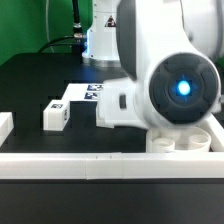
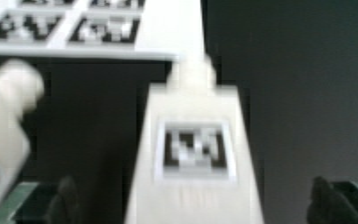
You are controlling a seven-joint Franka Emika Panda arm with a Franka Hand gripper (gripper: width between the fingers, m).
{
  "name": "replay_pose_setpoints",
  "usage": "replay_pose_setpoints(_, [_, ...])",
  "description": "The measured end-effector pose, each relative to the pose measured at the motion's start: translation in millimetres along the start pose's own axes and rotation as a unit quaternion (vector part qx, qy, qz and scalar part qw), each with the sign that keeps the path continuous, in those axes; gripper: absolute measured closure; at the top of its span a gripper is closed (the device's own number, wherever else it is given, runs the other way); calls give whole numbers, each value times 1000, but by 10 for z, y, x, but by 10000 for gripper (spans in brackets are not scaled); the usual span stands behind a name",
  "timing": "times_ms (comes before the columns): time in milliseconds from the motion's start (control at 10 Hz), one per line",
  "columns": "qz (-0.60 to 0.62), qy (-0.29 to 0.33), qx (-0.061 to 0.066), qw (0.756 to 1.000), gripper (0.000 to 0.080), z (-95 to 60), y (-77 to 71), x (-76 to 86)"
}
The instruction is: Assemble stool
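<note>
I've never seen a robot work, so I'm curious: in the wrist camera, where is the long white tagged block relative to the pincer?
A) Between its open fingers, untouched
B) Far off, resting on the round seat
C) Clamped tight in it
A: the pincer stands wide open, and the white leg shows between its dark fingers with a dark gap on each side.

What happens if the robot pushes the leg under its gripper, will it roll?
The leg looks blocky with flat faces, so it probably slides rather than rolls. It lies long and low, so tipping seems unlikely. Likely stiff plastic.
</note>
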State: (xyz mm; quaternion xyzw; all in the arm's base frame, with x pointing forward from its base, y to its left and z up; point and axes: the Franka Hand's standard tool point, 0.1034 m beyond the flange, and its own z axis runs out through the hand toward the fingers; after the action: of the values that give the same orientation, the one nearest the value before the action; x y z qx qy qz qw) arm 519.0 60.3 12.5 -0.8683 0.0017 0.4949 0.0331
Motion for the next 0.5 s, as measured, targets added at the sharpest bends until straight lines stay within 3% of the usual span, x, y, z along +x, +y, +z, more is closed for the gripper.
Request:
replay_pose_setpoints(400, [-6, 11, -2, 1000, 160, 36, -37, 25])
replay_pose_setpoints(500, [-6, 11, -2, 1000, 317, 39, -39, 26])
